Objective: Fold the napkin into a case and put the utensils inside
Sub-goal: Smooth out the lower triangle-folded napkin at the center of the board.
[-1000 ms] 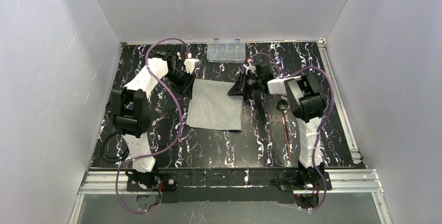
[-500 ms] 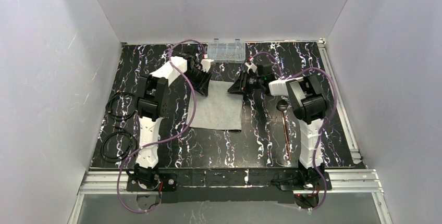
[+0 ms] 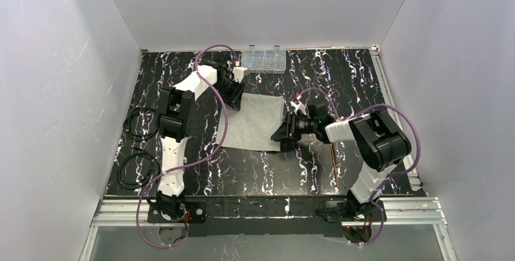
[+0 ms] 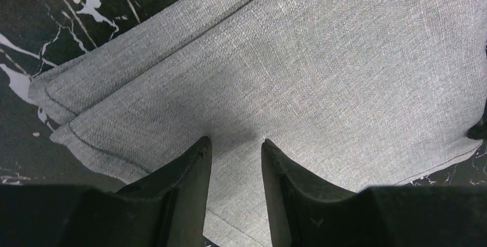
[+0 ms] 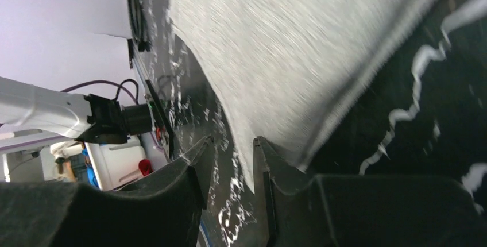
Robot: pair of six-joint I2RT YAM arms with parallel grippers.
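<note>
The light-grey napkin (image 3: 252, 122) lies flat on the black marbled table. In the left wrist view, the napkin (image 4: 321, 57) shows two stacked layers at its left edge. My left gripper (image 3: 235, 99) is open over the napkin's far-left corner, with its fingertips (image 4: 201, 146) just above the cloth and nothing between them (image 4: 235, 143). My right gripper (image 3: 282, 137) is open at the near-right corner, and the blurred cloth edge (image 5: 275, 57) lies just ahead of its jaws (image 5: 230, 143). A thin copper utensil (image 3: 333, 162) lies right of the napkin, its head hidden under my right arm.
A clear plastic compartment box (image 3: 263, 59) stands at the table's far edge. Black cable coils (image 3: 138, 122) lie by the left wall. White walls enclose the table on three sides.
My right gripper has moved from the napkin's far-right corner toward me to its near-right corner. My left gripper swung right onto the far-left corner a second ago and has since held still.
</note>
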